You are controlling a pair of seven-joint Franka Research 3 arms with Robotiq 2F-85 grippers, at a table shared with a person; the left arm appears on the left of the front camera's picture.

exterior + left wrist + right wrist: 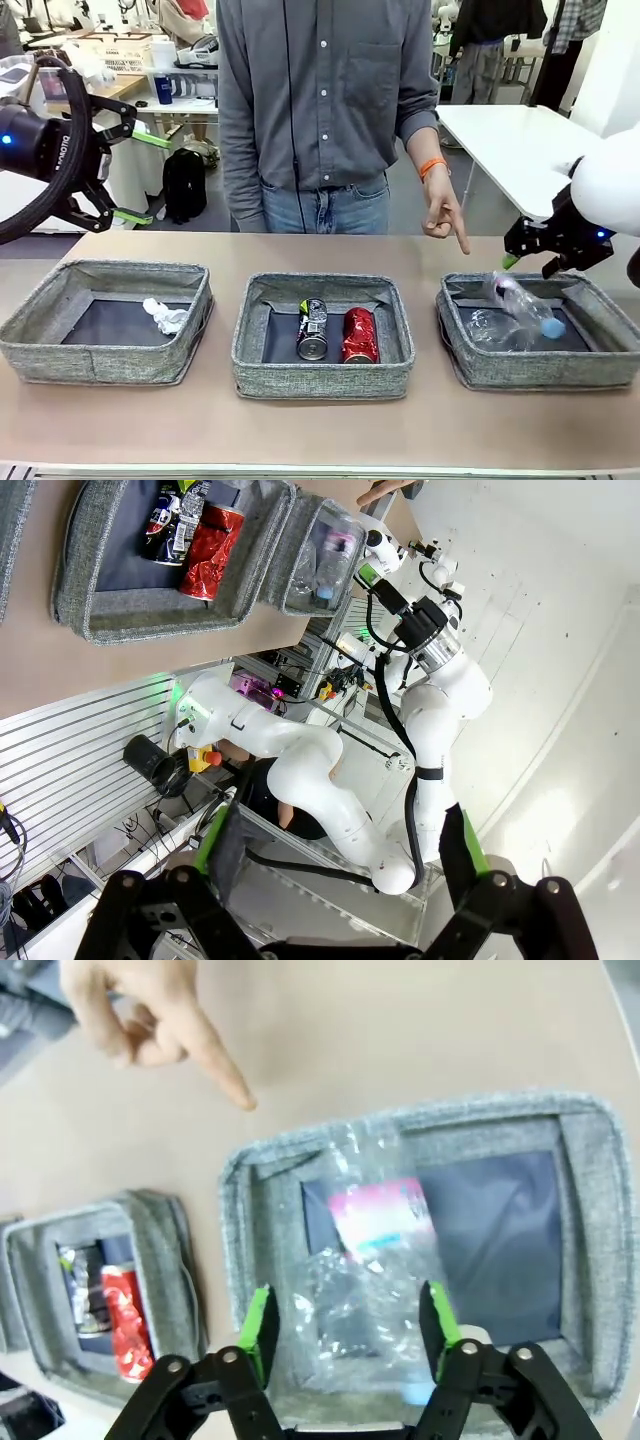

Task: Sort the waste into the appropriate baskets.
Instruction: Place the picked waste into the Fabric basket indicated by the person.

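Three grey fabric baskets stand in a row. The left basket (100,360) holds a crumpled paper wad (165,316). In the middle basket (320,382) lie a dark printed can (313,329) and a red can (359,335). A crushed clear bottle (490,328) rests in the right basket (545,372), and a pink-labelled bottle (383,1216) leans over it. My right gripper (532,250) hangs open just above that bottle, its pads (258,1328) apart and clear of it. My left gripper (140,170) is open and raised at the far left, holding nothing.
A person stands at the far edge, one hand (443,214) pointing down toward the right basket. The left wrist view looks past the table edge to the middle basket (170,620) and the right arm (430,670). Bare table lies in front of the baskets.
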